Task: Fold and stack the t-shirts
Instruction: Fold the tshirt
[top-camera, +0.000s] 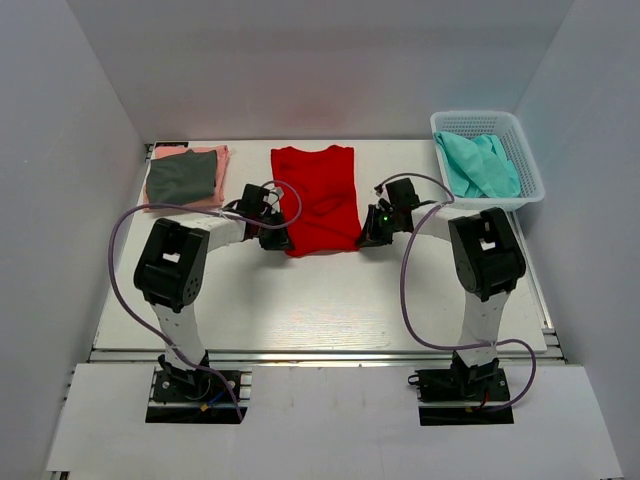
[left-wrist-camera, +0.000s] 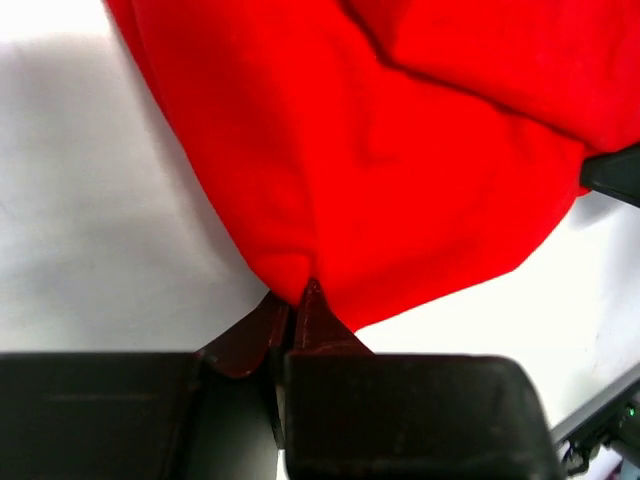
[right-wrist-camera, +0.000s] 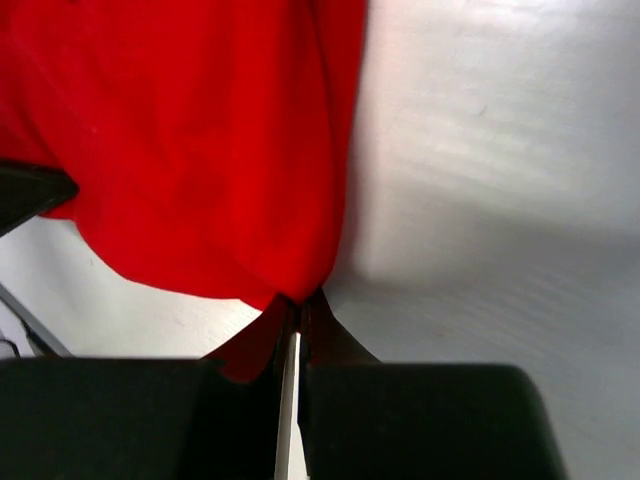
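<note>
Clamping left gripper (left-wrist-camera: 300, 293) tight on near-left hem corner of red t-shirt (top-camera: 318, 195), fabric pinched between fingers. Clamping right gripper (right-wrist-camera: 296, 300) same way on near-right corner. Lying as long rectangle mid-table (top-camera: 330, 300), collar end toward far wall. Sitting far left, well apart: folded dark grey t-shirt (top-camera: 182, 176) stacked on salmon pink t-shirt (top-camera: 222, 168). Holding teal cloth (top-camera: 482, 166) far right: white basket (top-camera: 478, 119).
</note>
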